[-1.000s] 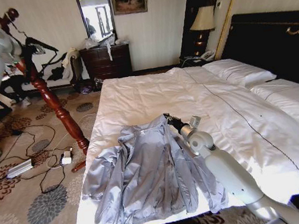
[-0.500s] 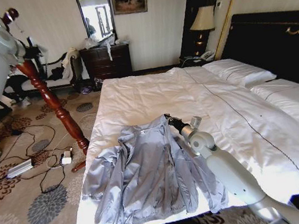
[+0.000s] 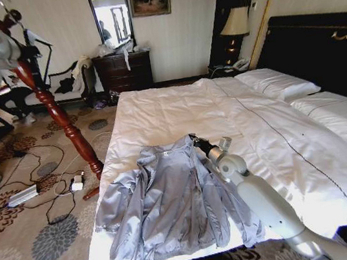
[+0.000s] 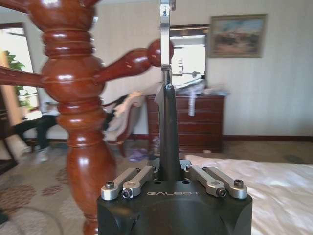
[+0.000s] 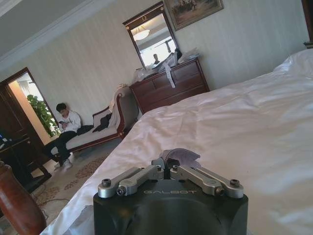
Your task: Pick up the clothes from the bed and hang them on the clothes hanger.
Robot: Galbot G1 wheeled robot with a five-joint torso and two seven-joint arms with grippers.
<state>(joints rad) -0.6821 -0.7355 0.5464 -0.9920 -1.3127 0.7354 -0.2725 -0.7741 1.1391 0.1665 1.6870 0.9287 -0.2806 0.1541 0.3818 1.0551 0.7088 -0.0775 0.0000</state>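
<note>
The clothes, a shiny silver-grey jacket [image 3: 168, 203], lie spread on the near corner of the white bed [image 3: 176, 106]. My right gripper [image 3: 195, 141] rests at the jacket's collar and shoulder. In the right wrist view it [image 5: 171, 164] is shut on a small fold of the grey fabric [image 5: 180, 155]. My left gripper [image 4: 168, 171] is raised at the far left, shut on the black clothes hanger [image 4: 166, 127], which I see edge-on. The hanger's silver hook [image 4: 165, 29] stands beside a peg of the wooden coat stand [image 4: 78, 112].
The coat stand's red-brown post [image 3: 60, 117] leans over the carpet left of the bed. Cables and a power strip [image 3: 23, 195] lie on the floor there. A dark dresser [image 3: 124, 70] stands at the back wall, with a black headboard [image 3: 318, 49] on the right.
My left arm has moved only a little, and its gripper has closed on the hanger. The right gripper has shifted only slightly at the jacket's collar.
</note>
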